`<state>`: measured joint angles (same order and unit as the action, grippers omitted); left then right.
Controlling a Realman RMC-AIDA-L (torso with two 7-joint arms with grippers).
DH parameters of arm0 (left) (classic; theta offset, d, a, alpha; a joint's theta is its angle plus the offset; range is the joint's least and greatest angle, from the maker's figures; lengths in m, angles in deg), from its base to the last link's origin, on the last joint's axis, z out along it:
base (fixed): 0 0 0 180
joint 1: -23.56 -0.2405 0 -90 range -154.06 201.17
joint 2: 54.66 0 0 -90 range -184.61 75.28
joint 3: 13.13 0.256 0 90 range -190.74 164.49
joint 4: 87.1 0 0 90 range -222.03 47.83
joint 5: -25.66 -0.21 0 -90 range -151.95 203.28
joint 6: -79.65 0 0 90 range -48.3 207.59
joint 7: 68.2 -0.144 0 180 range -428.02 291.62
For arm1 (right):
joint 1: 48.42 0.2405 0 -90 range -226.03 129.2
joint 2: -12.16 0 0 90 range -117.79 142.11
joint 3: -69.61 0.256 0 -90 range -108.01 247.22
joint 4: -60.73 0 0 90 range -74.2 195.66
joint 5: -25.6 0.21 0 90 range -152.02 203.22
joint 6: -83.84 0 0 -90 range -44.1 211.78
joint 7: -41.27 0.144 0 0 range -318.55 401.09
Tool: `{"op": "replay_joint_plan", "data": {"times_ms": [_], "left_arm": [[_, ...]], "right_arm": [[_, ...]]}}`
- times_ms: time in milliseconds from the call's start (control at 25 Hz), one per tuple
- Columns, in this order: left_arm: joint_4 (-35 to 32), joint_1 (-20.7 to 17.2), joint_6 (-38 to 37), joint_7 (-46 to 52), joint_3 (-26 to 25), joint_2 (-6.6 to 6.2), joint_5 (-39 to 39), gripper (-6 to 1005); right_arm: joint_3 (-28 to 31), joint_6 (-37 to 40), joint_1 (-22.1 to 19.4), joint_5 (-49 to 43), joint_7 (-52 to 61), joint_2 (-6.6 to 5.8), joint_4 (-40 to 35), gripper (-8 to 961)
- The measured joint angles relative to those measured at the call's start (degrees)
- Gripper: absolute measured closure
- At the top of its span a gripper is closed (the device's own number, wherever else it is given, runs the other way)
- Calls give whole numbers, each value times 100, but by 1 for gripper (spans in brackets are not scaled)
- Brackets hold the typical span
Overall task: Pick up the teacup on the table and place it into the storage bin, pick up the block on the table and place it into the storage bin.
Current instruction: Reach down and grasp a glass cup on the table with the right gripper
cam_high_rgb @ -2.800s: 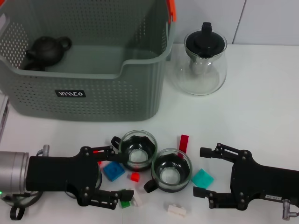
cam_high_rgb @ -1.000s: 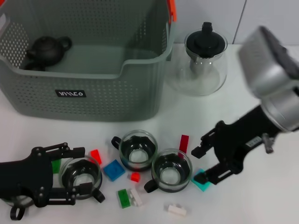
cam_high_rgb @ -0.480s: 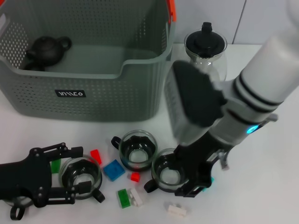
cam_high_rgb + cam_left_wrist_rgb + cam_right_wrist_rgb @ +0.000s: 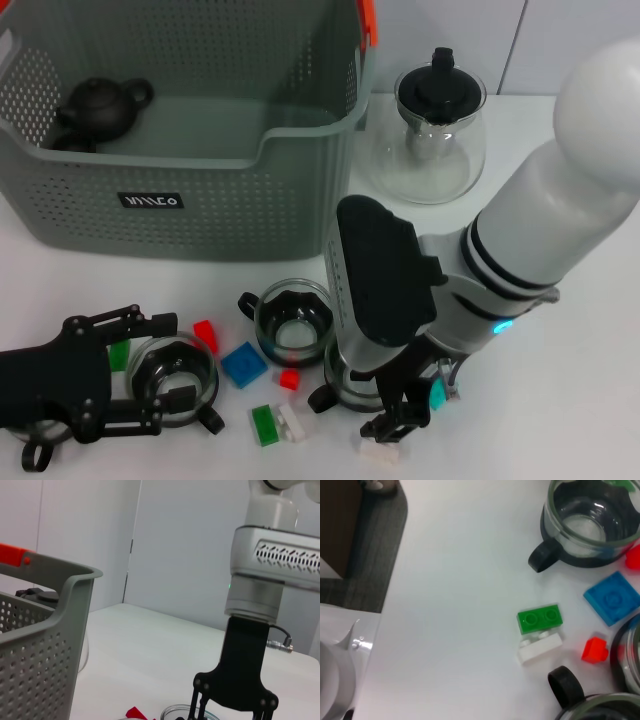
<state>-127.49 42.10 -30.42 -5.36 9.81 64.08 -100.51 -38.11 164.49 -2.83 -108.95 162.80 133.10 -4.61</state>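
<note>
Four glass teacups stand near the table's front edge. One teacup (image 4: 176, 374) stands below the fingers of my open left gripper (image 4: 172, 362), which touch nothing. Another teacup (image 4: 295, 320) stands free. My right gripper (image 4: 410, 408) points down, half open and closing, just in front of the right teacup (image 4: 345, 385), which my arm mostly hides. Scattered blocks include a blue block (image 4: 243, 363), a red block (image 4: 205, 335), a green block (image 4: 540, 619) joined to a white block (image 4: 540, 647), and a teal block (image 4: 436, 393). The grey storage bin (image 4: 190, 215) stands at the back left.
A black teapot (image 4: 100, 108) lies inside the bin. A glass teapot (image 4: 438, 135) stands to the right of the bin. Another white block (image 4: 380, 450) lies at the front edge beside my right gripper. My bulky right arm (image 4: 545, 230) crosses the right half of the table.
My right arm has swung in from the right and come down just in front of the right teacup. The left gripper drew back left earlier and now stays still above a teacup.
</note>
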Motion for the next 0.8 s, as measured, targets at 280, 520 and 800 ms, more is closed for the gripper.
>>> {"op": "replay_joint_plan", "data": {"times_ms": [280, 520, 800], "left_arm": [[24, 24, 20, 0, 0, 0, -4, 141], [31, 14, 36, 0, 0, 0, -4, 141], [33, 16, 62, 0, 1, 0, -1, 141]], "right_arm": [[-74, -101, -106, -4, -71, -16, 110, 486], [6, -60, -127, 16, -77, -36, 70, 561], [481, 412, -167, 72, -120, -48, -169, 820]]}}
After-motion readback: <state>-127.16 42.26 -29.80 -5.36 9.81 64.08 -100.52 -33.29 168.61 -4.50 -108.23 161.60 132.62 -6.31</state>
